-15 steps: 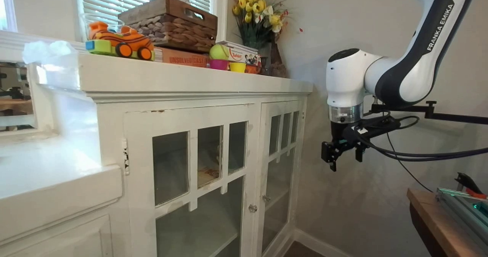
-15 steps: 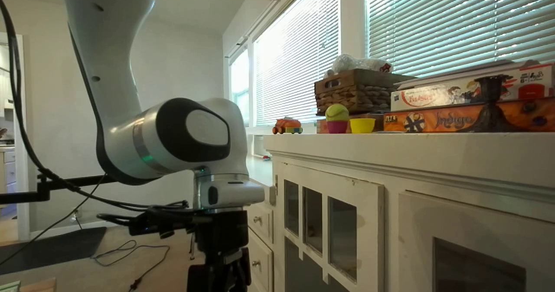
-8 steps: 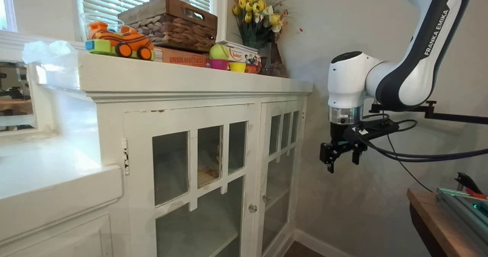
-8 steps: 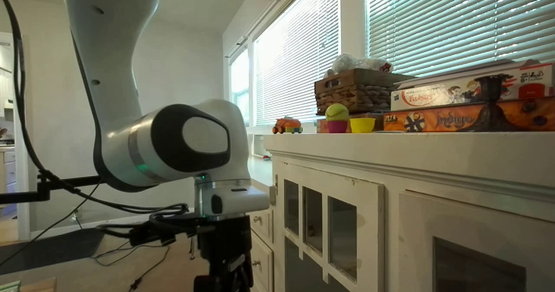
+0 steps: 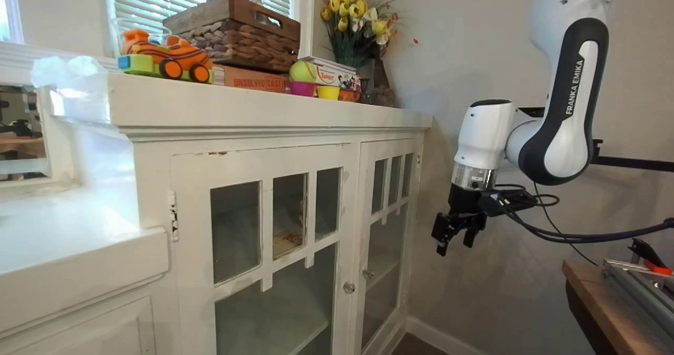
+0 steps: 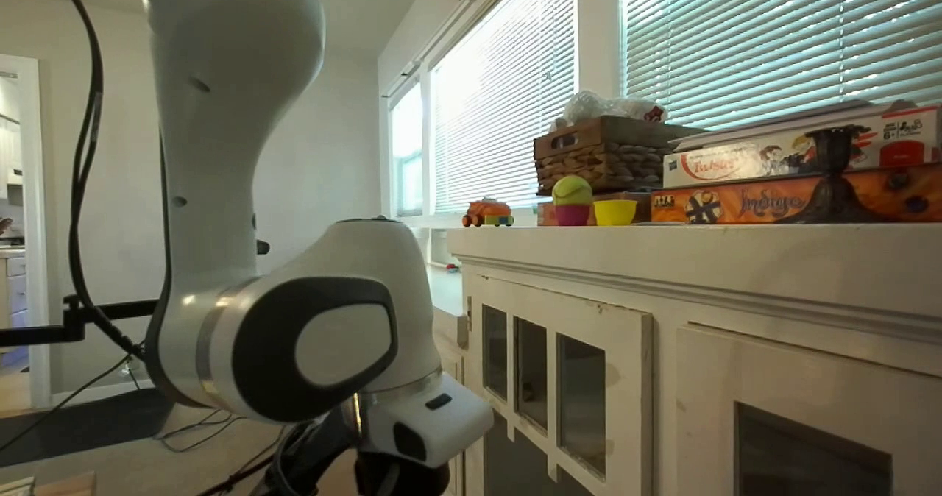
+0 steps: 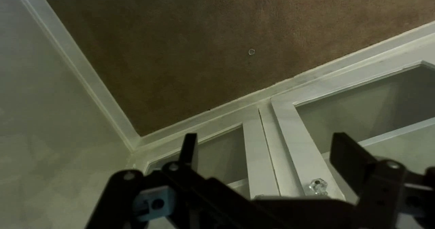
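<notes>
Nearest the tool (image 5: 455,247): white cab. doors (image 5: 287,264), 2 w/ glass panes, side by side below the counter (image 5: 237,102). Clear knob (image 7: 318,186) on one; in the wrist view it shows low in the gap btwn the fingers (image 7: 188,151). 2nd knob (image 5: 367,274) is on the door next to the corner.

Tool's fingers spread wide, doors visible thru the gap. It hangs in front of & apart from the doors, pointing down w/ a slight tilt. Arm (image 5: 563,134) comes from above, cables (image 5: 584,237) trailing off the wrist. Brown floor (image 7: 238,45) & gray wall (image 7: 61,120) meet at the corner, below in the wrist view.

On the counter, in both exterior views: orange/green toy car (image 5: 166,60), then brown basket (image 5: 258,41) on a box (image 5: 258,81), ball (image 5: 303,71) in a pink cup (image 5: 303,89), yellow cup (image 5: 328,92) just beside. Twister box (image 6: 765,159) lies on Indigo box (image 6: 758,200), dark candlestick (image 6: 831,187) in front. Flowers (image 5: 350,12) at the corner end; blinds (image 6: 773,40) behind.
</notes>
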